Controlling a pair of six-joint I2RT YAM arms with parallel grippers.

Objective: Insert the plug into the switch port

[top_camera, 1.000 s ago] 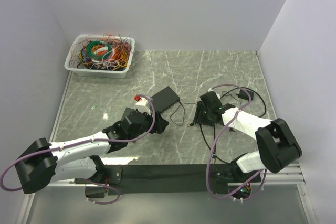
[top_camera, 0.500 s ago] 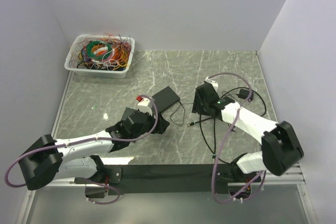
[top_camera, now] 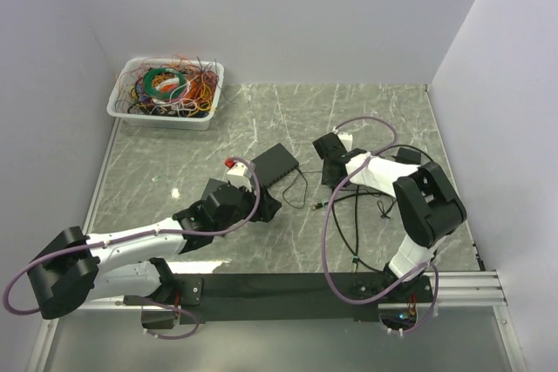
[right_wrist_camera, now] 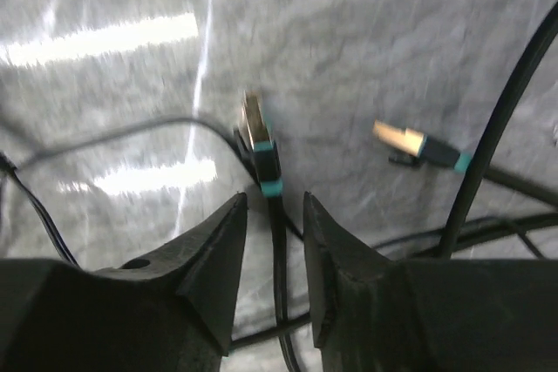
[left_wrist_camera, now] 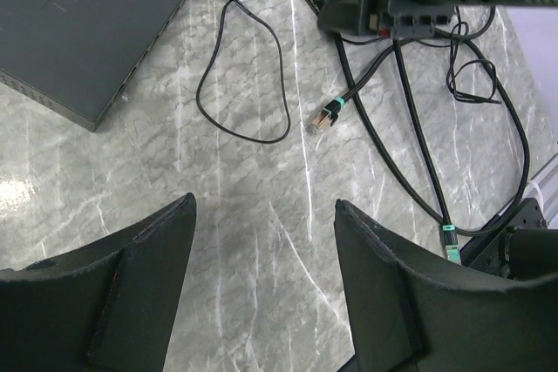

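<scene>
Plug (right_wrist_camera: 259, 138) with a teal band lies on the marble table (left_wrist_camera: 218, 172) just ahead of the right gripper (right_wrist_camera: 275, 200), whose fingers (right_wrist_camera: 209, 259) stand narrowly parted either side of its cable (right_wrist_camera: 280, 250), while the left gripper (left_wrist_camera: 263, 206) hangs spread wide and empty near the switch (left_wrist_camera: 78, 15).

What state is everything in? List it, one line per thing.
Left gripper: open, empty.
Right gripper: fingers close together, cable in the gap; grip unclear.
Plug: lying loose on table, not inserted.
Switch: flat on table, thin cord attached.
Bin: full of tangled wires.
</scene>
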